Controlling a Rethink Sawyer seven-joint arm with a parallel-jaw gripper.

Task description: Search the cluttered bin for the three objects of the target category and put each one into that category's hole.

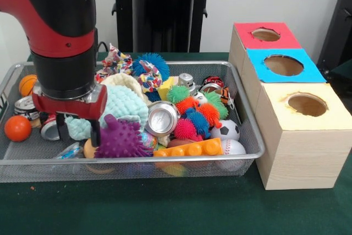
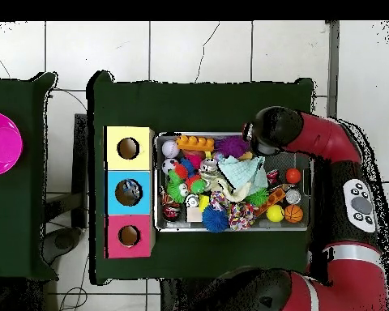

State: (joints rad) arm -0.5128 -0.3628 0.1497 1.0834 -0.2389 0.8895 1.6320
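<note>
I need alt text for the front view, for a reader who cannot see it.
A red and black robot arm lowers its gripper into a wire mesh bin crowded with toys. Right of it stands a wooden box with red, blue and yellow holes.

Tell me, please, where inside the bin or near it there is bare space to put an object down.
The bin is crowded nearly everywhere. Bare mesh shows only at its near corner, between the orange ball and the gripper. Outside, the green table is free along the bin's near wall, up to the wooden box. The middle, around the crushed can and spiky balls, is packed.
</note>
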